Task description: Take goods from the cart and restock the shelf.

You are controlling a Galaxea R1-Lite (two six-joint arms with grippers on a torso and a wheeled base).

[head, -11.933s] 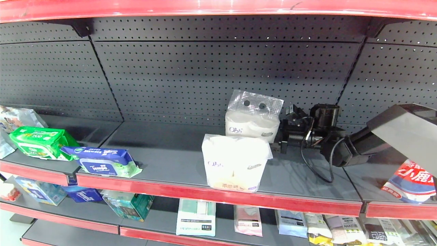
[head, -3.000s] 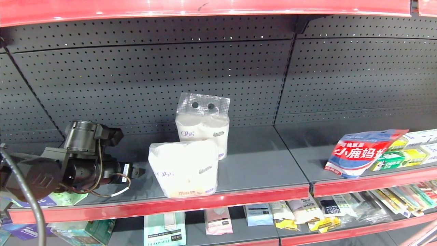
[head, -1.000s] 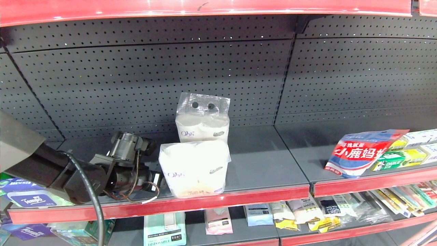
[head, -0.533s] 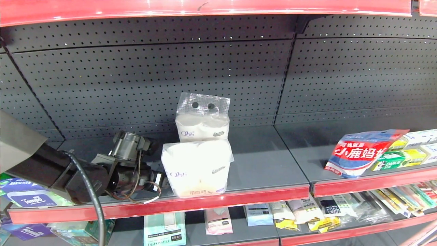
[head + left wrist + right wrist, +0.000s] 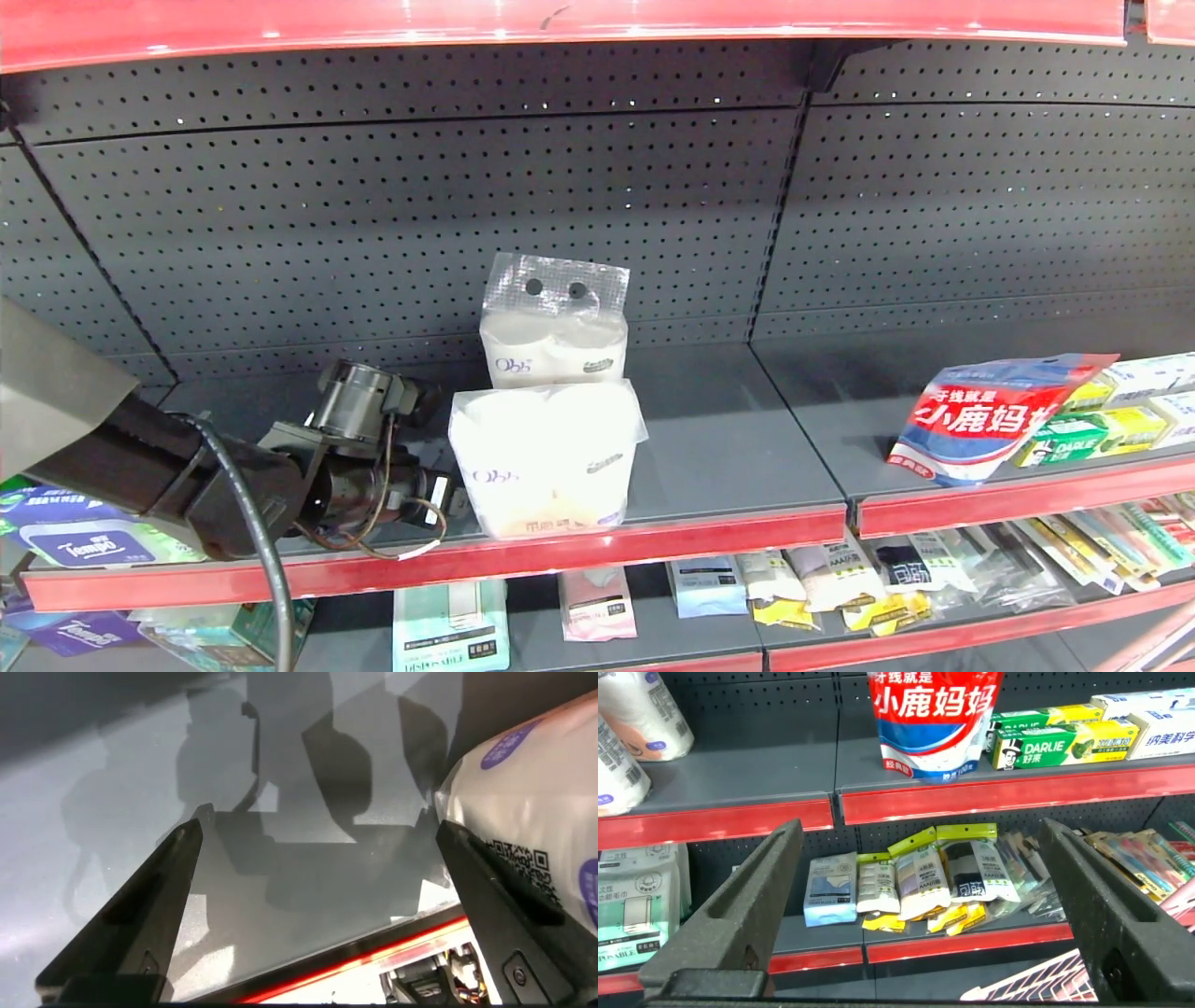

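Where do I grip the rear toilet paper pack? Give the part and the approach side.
Grip the rear toilet paper pack by its clear handle flap, probably coming from the front, over the front pack. The flap stands upright, thin and flat, above the rolls, so it can be pinched front to back. The front pack hides its lower body; the pegboard closes off the back.

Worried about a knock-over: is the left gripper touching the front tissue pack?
Touching. The left wrist view shows the front tissue pack lying against one finger of the left gripper, no gap between.
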